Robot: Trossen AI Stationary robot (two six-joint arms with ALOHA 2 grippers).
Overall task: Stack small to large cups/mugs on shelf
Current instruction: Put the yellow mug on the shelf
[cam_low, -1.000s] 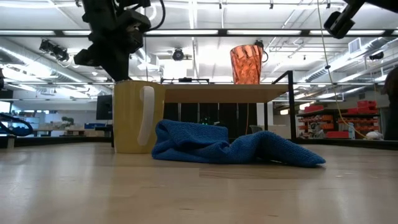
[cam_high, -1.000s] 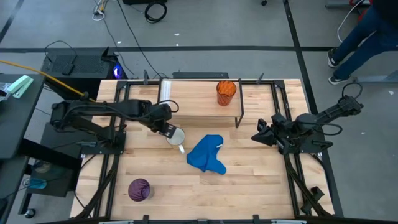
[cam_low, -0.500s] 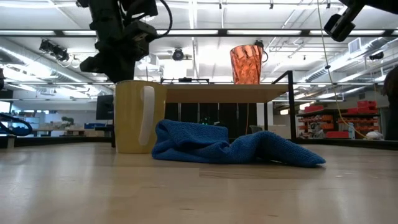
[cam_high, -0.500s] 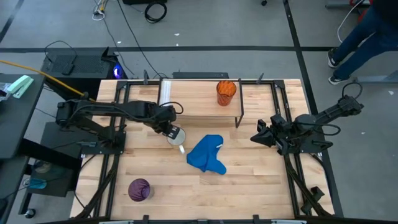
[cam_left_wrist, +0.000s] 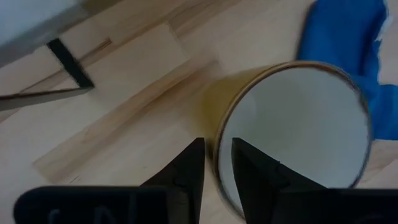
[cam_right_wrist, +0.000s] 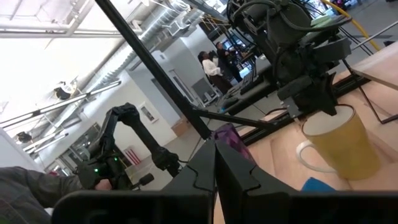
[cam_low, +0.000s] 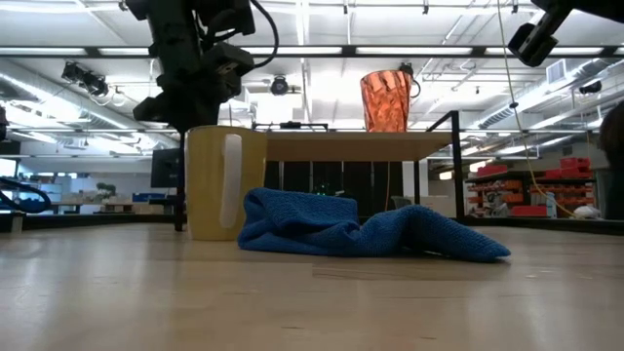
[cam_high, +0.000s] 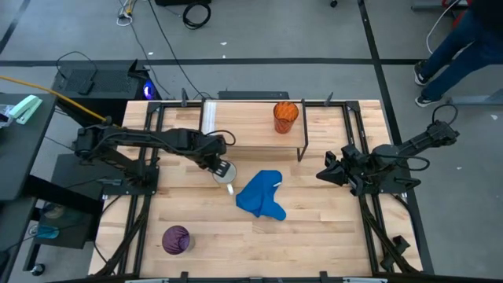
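Observation:
A handled mug (cam_high: 225, 170), yellow outside and white inside, stands upright on the table in front of the shelf (cam_high: 251, 130). My left gripper (cam_high: 219, 163) is slightly open around its rim, and its fingers show in the left wrist view (cam_left_wrist: 217, 155). A translucent orange cup (cam_high: 285, 116) stands on the shelf's right part. A translucent purple cup (cam_high: 175, 239) stands near the table's near left corner. My right gripper (cam_high: 328, 170) is shut and empty, raised above the table's right side. My left gripper has the mug's rim (cam_left_wrist: 219, 134) on the mug's left side between its fingers. One finger (cam_left_wrist: 252, 168) is inside the mug and one finger (cam_left_wrist: 189, 168) is outside. The fingers come from above, pointing down. The mug (cam_low: 226, 183) stands upright with its base on the table.
A crumpled blue cloth (cam_high: 262, 196) lies on the table right of the mug, close to it (cam_low: 361, 229). The shelf's black wire legs (cam_high: 302, 145) stand behind the cloth. A person (cam_high: 460, 39) stands beyond the table's far right corner.
My left gripper has gone toward the table's right edge and come over the mug's rim. The mug has slid a little toward the right, staying upright on the table.

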